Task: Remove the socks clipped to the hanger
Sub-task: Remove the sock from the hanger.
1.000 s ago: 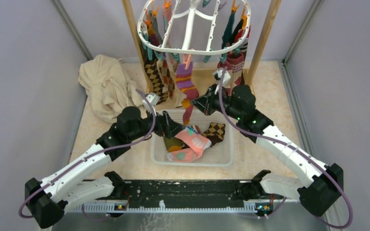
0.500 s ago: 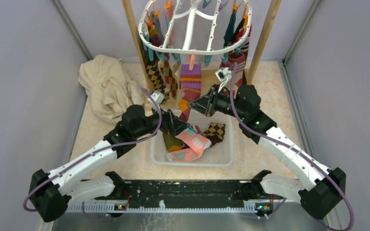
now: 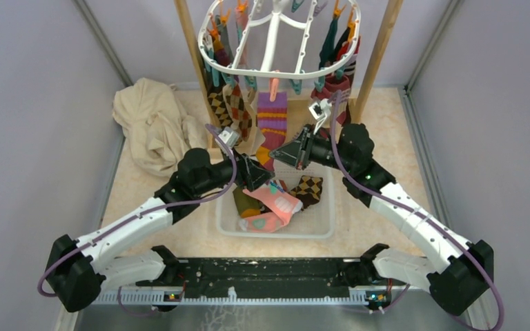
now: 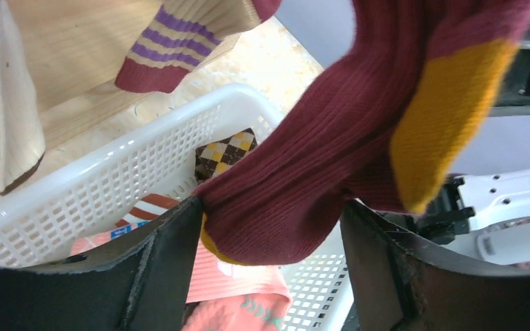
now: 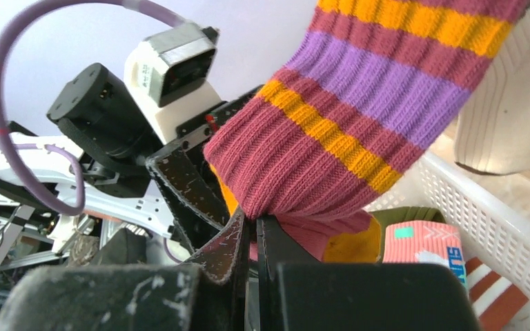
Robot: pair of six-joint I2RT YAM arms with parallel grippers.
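The white oval hanger (image 3: 276, 69) hangs at the back with several socks clipped round it. A maroon sock with purple and orange stripes (image 3: 272, 121) dangles from an orange clip (image 3: 274, 87) at the hanger's front. My right gripper (image 3: 277, 155) (image 5: 252, 219) is shut on this striped sock (image 5: 359, 117) near its heel. My left gripper (image 3: 260, 177) (image 4: 270, 207) is open, its jaws standing either side of the sock's maroon and yellow toe (image 4: 331, 152). The left finger (image 4: 172, 248) touches the fabric.
A white mesh basket (image 3: 321, 226) (image 4: 103, 172) below the grippers holds a pink sock (image 3: 276, 201), an argyle one (image 3: 308, 187) and a dark green one (image 3: 246, 205). Wooden posts (image 3: 190, 55) (image 3: 381, 48) flank the hanger. A beige cloth (image 3: 150, 121) lies at the left.
My left gripper has risen and moved right, up to the striped sock's toe, its jaws narrowing slightly. The right gripper lifted a little with the sock, which now hangs flatter.
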